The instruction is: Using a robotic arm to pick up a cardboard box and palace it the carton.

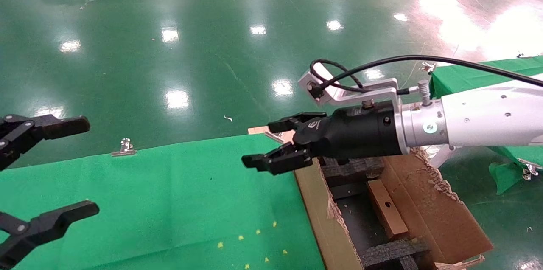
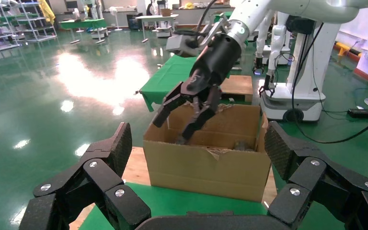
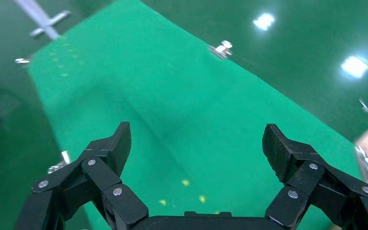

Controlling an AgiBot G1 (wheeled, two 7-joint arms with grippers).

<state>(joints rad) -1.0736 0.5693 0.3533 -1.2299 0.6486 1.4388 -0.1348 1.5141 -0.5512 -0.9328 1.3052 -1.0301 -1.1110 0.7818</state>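
Observation:
The cardboard box [image 1: 384, 210], small, brown and with a round hole in its top, lies inside the carton [image 1: 322, 223] between black foam blocks. The carton stands open at the right end of the green table, its flaps ragged. The robotic arm, my right one, reaches in from the right. Its gripper [image 1: 263, 143] hangs open and empty above the carton's far-left corner, apart from the box. In the left wrist view the same gripper [image 2: 182, 122] hovers over the carton [image 2: 206, 167]. My left gripper [image 1: 89, 167] stays open and empty at the far left.
A green cloth [image 1: 169, 202] covers the table and carries small yellow specks [image 1: 241, 238]. A metal clip [image 1: 124, 147] holds its far edge. A second green table [image 1: 466, 77] stands behind the right arm. Another robot's base [image 2: 292, 103] stands beyond the carton on the glossy green floor.

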